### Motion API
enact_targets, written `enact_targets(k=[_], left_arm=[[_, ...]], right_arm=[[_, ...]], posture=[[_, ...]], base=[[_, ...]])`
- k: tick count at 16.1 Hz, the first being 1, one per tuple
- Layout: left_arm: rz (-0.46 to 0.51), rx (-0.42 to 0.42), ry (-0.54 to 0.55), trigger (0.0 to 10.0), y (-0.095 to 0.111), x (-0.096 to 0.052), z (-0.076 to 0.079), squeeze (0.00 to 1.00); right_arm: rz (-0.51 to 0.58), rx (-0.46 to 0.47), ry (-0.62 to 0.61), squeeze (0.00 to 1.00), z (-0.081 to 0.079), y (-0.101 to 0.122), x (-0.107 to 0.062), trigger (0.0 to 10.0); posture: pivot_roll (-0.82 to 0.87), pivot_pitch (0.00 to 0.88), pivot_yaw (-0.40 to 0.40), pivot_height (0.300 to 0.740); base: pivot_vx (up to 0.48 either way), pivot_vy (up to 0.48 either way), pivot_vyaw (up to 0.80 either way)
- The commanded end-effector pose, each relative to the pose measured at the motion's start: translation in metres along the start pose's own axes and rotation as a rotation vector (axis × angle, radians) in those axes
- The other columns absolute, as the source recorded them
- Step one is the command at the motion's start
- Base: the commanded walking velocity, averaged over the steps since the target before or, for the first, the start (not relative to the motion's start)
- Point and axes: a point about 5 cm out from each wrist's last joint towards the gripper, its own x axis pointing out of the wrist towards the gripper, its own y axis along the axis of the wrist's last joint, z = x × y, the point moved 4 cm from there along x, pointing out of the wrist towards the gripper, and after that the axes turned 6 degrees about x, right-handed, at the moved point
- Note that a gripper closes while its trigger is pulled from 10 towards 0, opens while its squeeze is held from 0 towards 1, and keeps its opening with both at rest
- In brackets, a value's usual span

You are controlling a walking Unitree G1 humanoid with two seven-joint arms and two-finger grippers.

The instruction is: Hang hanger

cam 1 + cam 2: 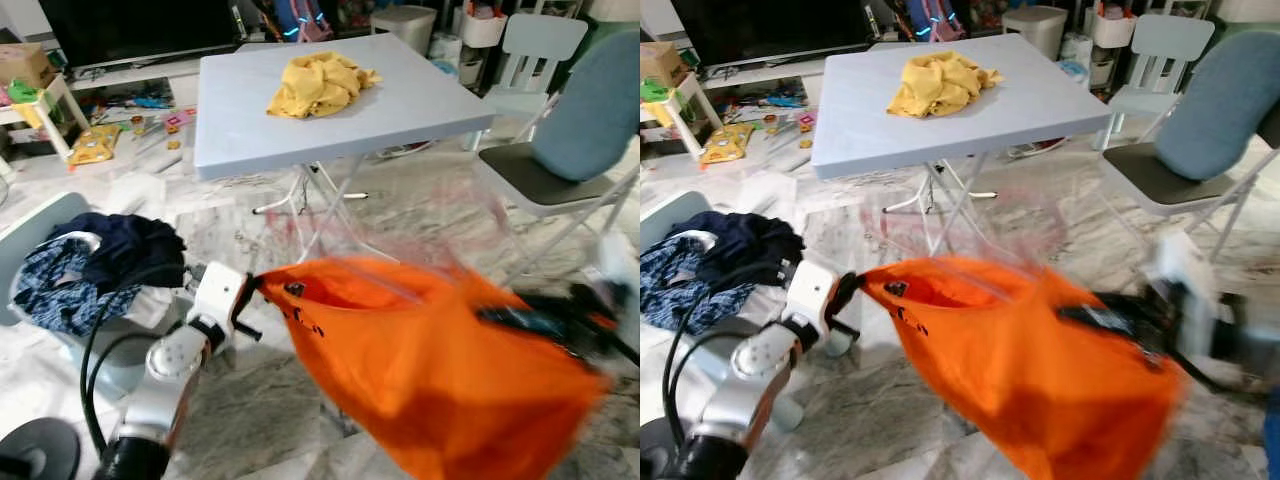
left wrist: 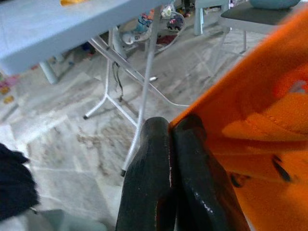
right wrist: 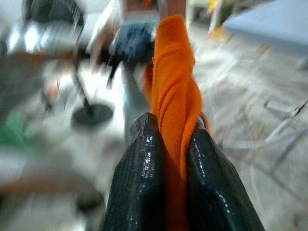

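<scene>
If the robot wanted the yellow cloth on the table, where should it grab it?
Probably at the raised middle of the yellow cloth, coming down from above. It lies crumpled in a heap on the table, so its folds stick up for pinching. Both grippers would first have to let go of the orange garment.

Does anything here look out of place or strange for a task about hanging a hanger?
Yes. Both grippers, left gripper and right gripper, pinch an orange garment stretched between them, with no hanger or rail seen. A yellow cloth lies crumpled on the table.
</scene>
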Motion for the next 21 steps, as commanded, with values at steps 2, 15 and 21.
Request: enact_targets(k=[2,15,21], left_arm=[[-0.007,-0.016,0.018,2.2,-0.001,-0.003,0.0,0.0],[0.157,0.03,-0.352,10.0,0.033,-0.03,0.059,1.0],[0.174,0.07,-0.048,10.0,0.039,-0.025,0.014,1.0]], right_arm=[[0.077,0.06,-0.055,0.0,0.001,-0.002,0.025,10.0],[-0.051,-0.056,-0.449,0.0,0.057,-0.069,0.103,10.0],[-0.137,-0.062,-0.414,0.0,0.05,-0.099,0.077,10.0]], posture=[[-0.16,0.028,0.049,0.74],[-0.08,0.028,0.037,0.74],[-0.1,0.038,0.039,0.74]], base=[[0.0,0.0,0.0],[0.0,0.0,0.0],[0.0,0.0,0.0]])
